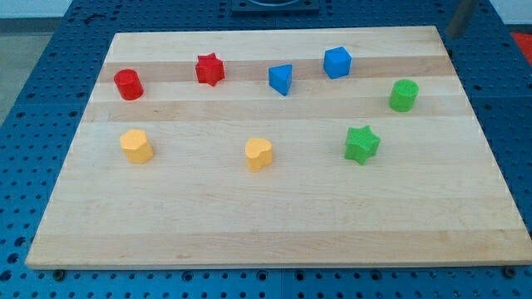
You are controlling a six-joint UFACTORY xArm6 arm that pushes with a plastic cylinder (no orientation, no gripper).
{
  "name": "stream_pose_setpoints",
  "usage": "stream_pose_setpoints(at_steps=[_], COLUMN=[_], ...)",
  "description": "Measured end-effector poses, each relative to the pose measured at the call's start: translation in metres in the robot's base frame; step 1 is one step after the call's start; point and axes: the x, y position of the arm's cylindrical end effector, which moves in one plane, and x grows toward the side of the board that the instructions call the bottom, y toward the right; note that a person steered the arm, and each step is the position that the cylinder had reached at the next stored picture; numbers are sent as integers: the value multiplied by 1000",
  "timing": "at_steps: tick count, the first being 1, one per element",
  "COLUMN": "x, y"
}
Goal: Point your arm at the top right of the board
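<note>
Rod: we see a blurred grey shaft entering at the view's top right; my tip (450,33) sits just past the board's top right corner, over the blue pegboard table (507,100).
Tip state: a bare rod with no jaws, so it grips nothing; we cannot tell if it touches the surface.
Task spot: the top right corner of the wooden board (274,216) lies just beside the tip, to its left.
Nearest blocks: green cylinder (403,95) below the tip and well apart from it; blue cube (337,62) to its lower left, also apart.
Upper row, view's left to right: red cylinder (129,84), red star (209,69), blue wedge-like block (281,79), then the blue cube.
Lower row: yellow hexagonal block (135,145) at left, yellow heart-like block (258,154) near the middle, green star (362,144) at right.
Spacing: we note no block touching another.
</note>
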Motion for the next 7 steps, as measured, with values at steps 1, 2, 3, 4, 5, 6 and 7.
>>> stream_pose_setpoints(at_steps=[1, 2, 3, 4, 5, 6, 7], x=[0, 0, 0, 0, 0, 3, 8], y=[-40, -51, -53, -61, -76, -76, -76])
